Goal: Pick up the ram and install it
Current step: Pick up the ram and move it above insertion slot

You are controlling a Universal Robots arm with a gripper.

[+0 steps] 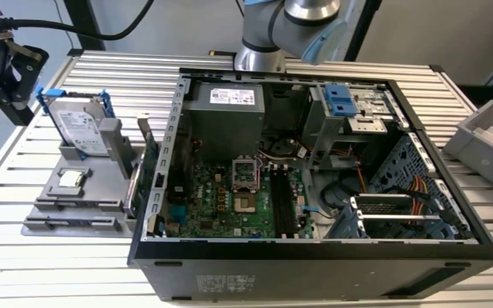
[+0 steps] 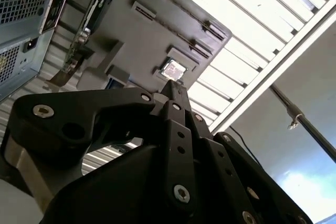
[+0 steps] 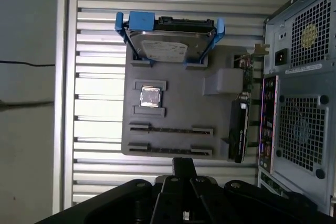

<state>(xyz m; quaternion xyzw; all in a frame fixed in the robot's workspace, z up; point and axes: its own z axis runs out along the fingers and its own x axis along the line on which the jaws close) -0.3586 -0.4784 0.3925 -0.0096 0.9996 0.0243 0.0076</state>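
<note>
Hanging clenched and empty, the gripper (image 3: 184, 165) sits above the ram (image 3: 170, 150), whose length runs toward the exterior view's right.

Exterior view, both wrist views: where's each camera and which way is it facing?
Exterior view: off the arm, high, looking down into the open computer case and the grey tray at the exterior view's left; the arm shows beyond the case.
First wrist view: on the wrist, looking past the shut gripper squarely onto the tray.
Second wrist view: on the wrist, looking along the gripper at the tray obliquely.
Shared: all three show the tray and its silver chip.
</note>
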